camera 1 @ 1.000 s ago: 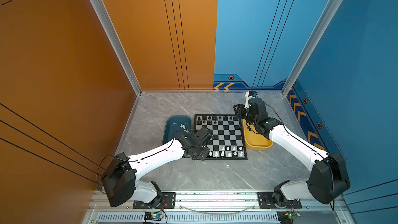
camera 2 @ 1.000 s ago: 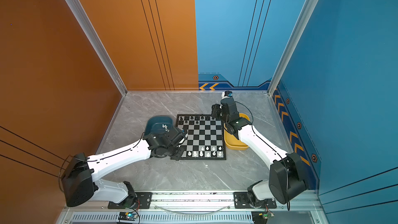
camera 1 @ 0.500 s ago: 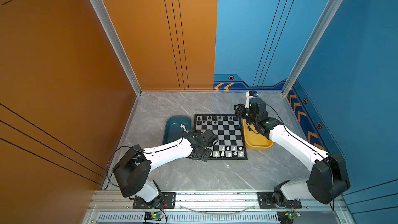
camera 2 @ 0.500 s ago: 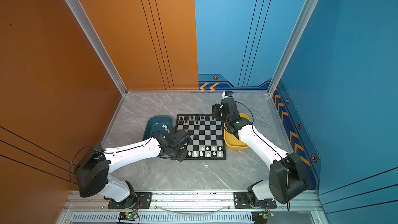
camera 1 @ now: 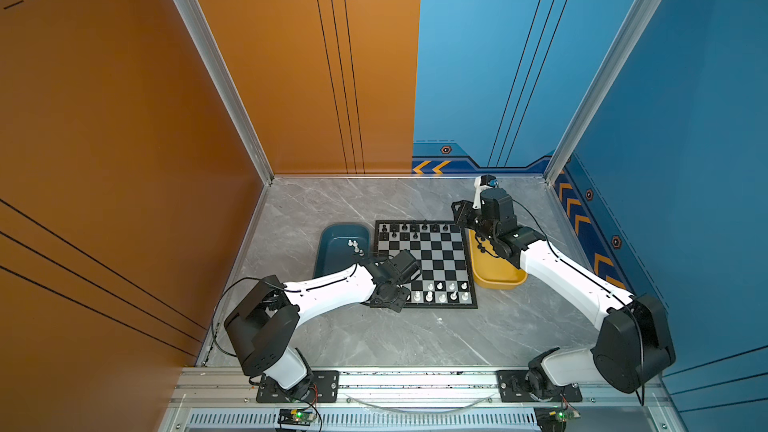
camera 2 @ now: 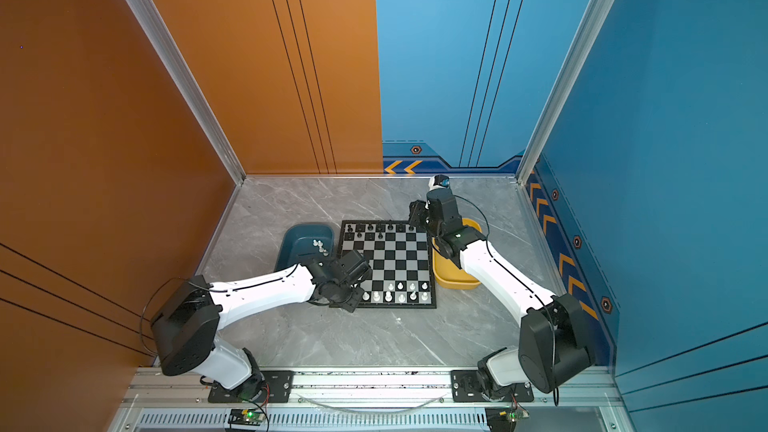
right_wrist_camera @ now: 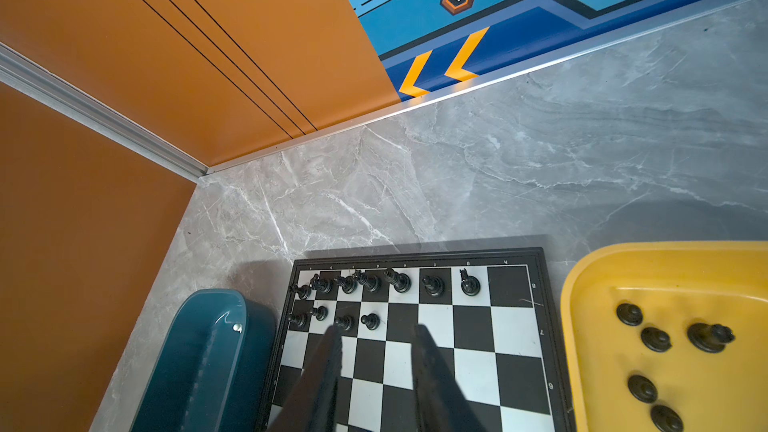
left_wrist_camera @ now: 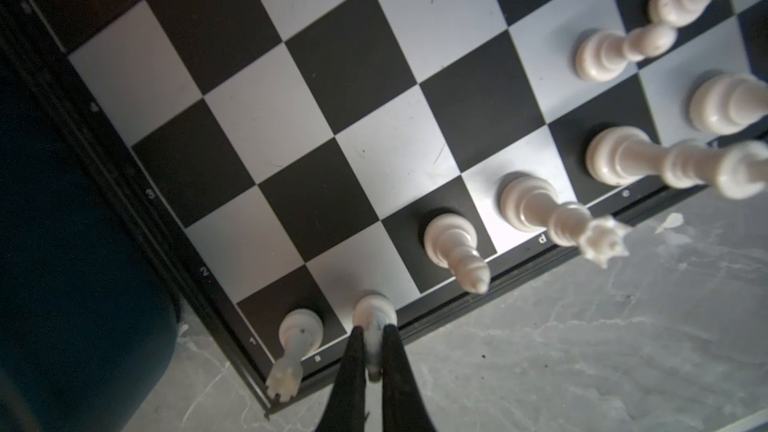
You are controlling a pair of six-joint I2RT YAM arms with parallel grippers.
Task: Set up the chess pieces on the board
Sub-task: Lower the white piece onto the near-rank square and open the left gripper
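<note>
Centrally on the grey marbled tabletop (camera 1: 374,338) the chessboard (camera 1: 436,260) is laid flat, with a dark teal tray (camera 1: 332,259) just beside its left edge and a yellow tray (camera 1: 496,282) just beside its right edge.

The left gripper (left_wrist_camera: 373,332) is brought down at the near left corner of the board. Its two dark fingers (left_wrist_camera: 353,363) are pressed narrowly onto a white piece (left_wrist_camera: 374,311), whose base is seated on the light square next to the corner square. What kind of piece it is cannot be told, since its top is hidden between the fingers. A white rook (left_wrist_camera: 300,328) is stood on the corner square just beside it. Further along the same edge row a white bishop (left_wrist_camera: 451,243) and a white queen (left_wrist_camera: 528,201) are placed, each upright on its own square. More white pieces (camera 1: 441,292) are set along the two near rows. A few white pawns (camera 1: 355,246) are left lying in the teal tray.

The right gripper (right_wrist_camera: 376,332) is held over the far end of the board. Its fingers (right_wrist_camera: 428,363) are parted moderately, and nothing is seen gripped between them. Seven black pieces (right_wrist_camera: 399,281) are lined up in the outermost far row, and four black pawns (right_wrist_camera: 345,322) are stood in the row next to it. Five black pieces are seen in the yellow tray, apart from one another.
</note>
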